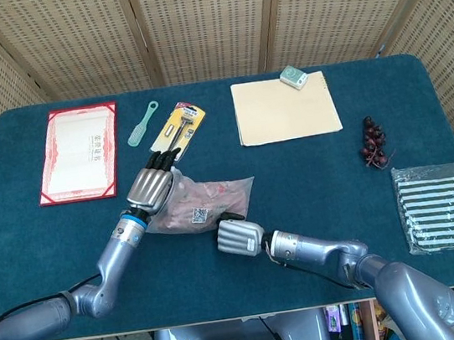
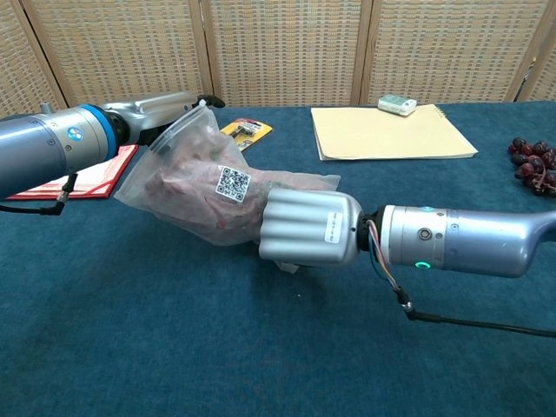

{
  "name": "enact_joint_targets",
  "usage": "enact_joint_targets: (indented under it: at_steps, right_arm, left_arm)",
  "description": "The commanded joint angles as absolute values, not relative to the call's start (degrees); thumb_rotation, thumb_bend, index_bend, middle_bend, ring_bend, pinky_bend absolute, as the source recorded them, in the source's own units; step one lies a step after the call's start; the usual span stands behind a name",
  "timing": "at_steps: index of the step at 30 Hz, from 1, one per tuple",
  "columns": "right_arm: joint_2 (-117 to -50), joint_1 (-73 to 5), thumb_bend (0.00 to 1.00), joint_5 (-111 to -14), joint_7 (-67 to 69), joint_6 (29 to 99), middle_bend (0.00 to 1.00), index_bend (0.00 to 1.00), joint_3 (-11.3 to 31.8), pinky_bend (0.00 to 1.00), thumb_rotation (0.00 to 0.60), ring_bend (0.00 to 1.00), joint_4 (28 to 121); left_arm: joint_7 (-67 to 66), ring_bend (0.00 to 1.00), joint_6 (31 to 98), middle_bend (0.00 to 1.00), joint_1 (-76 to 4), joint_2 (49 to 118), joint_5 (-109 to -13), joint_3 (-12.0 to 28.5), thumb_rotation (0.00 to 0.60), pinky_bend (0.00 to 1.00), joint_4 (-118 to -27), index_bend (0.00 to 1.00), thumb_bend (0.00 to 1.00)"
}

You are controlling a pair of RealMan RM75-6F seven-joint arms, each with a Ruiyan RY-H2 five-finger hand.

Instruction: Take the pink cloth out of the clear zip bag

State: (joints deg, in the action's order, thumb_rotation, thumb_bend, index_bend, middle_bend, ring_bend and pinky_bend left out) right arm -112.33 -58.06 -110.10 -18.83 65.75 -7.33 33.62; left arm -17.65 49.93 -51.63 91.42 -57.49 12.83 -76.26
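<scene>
**Freeing the cloth: one hand anchors the mouth, the other works the far end**

At left, we see the left hand at the raised end of the clear zip bag, its fingers curled over the top edge; in the chest view the bag's strip rises against that hand, so we judge it pinched there, though the contact itself is hidden. The pink cloth sits wholly inside the bag, bunched behind the square code label, and the bag lies near the middle of the desk, tilted up toward the left hand. At right, the right hand is closed into a fist against the bag's lower end; whether it clasps plastic alone or cloth through the plastic we cannot tell.

To do this step well, we would keep the left hand's hold on the mouth firm and high, and check that the zip is open before pulling. The right hand should grip only film, so that the cloth can slide toward the mouth rather than being trapped. A slow, even pull limits tearing.
</scene>
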Motion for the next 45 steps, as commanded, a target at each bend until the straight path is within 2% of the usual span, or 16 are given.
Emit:
enact_joint_targets:
  at_steps: [1, 6, 19, 27, 36, 45]
  right_arm:
    - [-112.38, -58.04, 0.75, -110.00, -18.57, 65.93, 0.81, 0.71, -7.42, 0.85, 0.600, 0.69, 33.45]
    - [-111.98, -57.89, 0.87, -109.73, -18.00, 66.37, 0.83, 0.73, -7.56, 0.85, 0.600, 0.70, 33.77]
    - [-110.98, -57.24, 0.88, -109.84, -18.74, 67.35, 0.84, 0.75, -8.31, 0.86, 0.600, 0.71, 34.15]
    - [-103.45, -53.62, 0.89, -110.94, -19.92, 71.51, 0.84, 0.75, -11.07, 0.86, 0.600, 0.71, 36.11]
    - [-91.97, -47.20, 0.89, -109.55, -21.54, 75.14, 0.84, 0.75, -12.88, 0.86, 0.600, 0.71, 38.30]
    - [-88.05, -43.87, 0.89, -108.60, -21.52, 76.58, 0.84, 0.75, -12.83, 0.86, 0.600, 0.71, 37.82]
  left_arm:
    - [-17.25, 0.00, 49.83, 0.00, -51.58, 91.45, -57.41, 12.92, 0.600, 0.00, -76.21, 0.68, 0.47]
    - [-16.68, 0.00, 49.60, 0.00, -51.57, 91.57, -57.37, 12.98, 0.600, 0.00, -75.88, 0.68, 0.47]
    - [-15.83, 0.00, 49.94, 0.00, -51.35, 91.32, -57.35, 13.37, 0.600, 0.00, -75.82, 0.68, 0.47]
    - [-13.34, 0.00, 50.47, 0.00, -50.08, 86.74, -57.10, 14.95, 0.600, 0.00, -75.16, 0.68, 0.47]
    - [-10.04, 0.00, 51.98, 0.00, -46.11, 78.12, -57.25, 15.40, 0.600, 0.00, -73.85, 0.68, 0.47]
    - [-5.41, 0.00, 51.34, 0.00, -43.43, 76.07, -58.16, 14.54, 0.600, 0.00, -71.53, 0.68, 0.47]
